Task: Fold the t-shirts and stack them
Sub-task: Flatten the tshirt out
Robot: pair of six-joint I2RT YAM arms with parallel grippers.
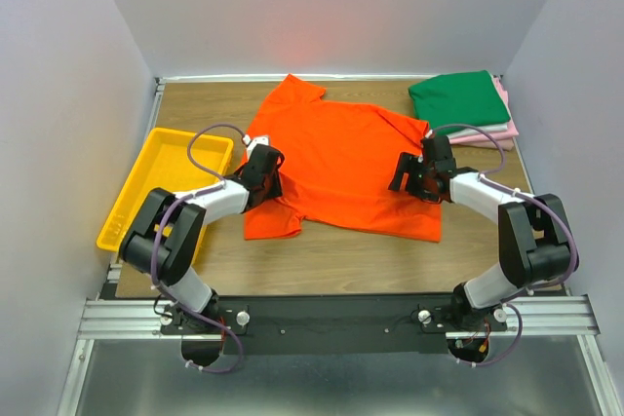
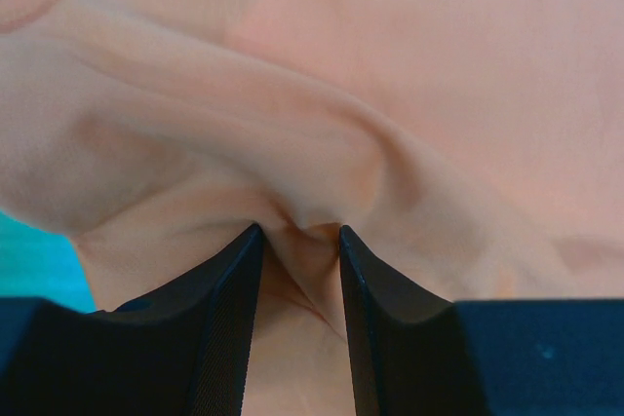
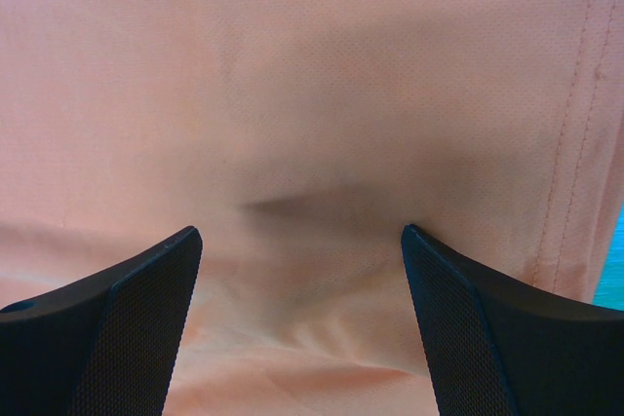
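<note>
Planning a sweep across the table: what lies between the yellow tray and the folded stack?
The orange shirt, spread out, with the left gripper and right gripper down on it. The top view shows this, from tray to stack.

The top external view looks down from above and behind the arms onto the whole surface [image 1: 331, 262]. The wrist views look past the left gripper [image 2: 300, 231] and right gripper [image 3: 300, 231], very near the orange t-shirt [image 1: 336, 158], which all three views share.

Orange t-shirt [image 1: 336, 158]: matt fine-knit cloth. Tray [image 1: 161, 192]: glossy yellow plastic. Table [image 1: 200, 109]: seemingly wood-grain.
</note>
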